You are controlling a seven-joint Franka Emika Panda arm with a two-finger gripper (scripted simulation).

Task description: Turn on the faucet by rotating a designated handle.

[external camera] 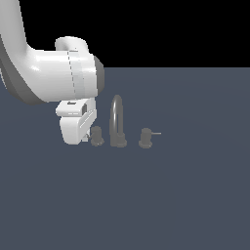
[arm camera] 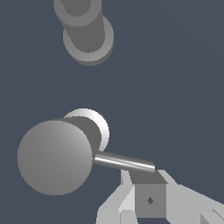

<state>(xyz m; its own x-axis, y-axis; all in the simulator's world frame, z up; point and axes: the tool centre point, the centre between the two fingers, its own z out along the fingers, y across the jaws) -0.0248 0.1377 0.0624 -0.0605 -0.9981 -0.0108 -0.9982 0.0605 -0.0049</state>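
Note:
The dull-grey faucet [external camera: 117, 123] stands mid-scene with its tall arched spout between two stubby knobs. The handle [external camera: 96, 135] is the knob on the exterior view's left; its thin lever is hidden there behind my white gripper [external camera: 87, 135], which sits low right beside it. In the wrist view I look down on the handle's round top [arm camera: 54, 157], and its rod lever [arm camera: 124, 162] ends against my gripper [arm camera: 146, 177]. The fingers [arm camera: 150, 200] look pressed together, shut on nothing. The spout's base [arm camera: 87, 33] shows beyond the handle.
The twin knob [external camera: 145, 137], lever pointing to the exterior view's right, stands on the spout's other side. The flat blue-grey floor [external camera: 171, 195] carries everything. My bulky white arm [external camera: 53, 78] fills the exterior view's upper left.

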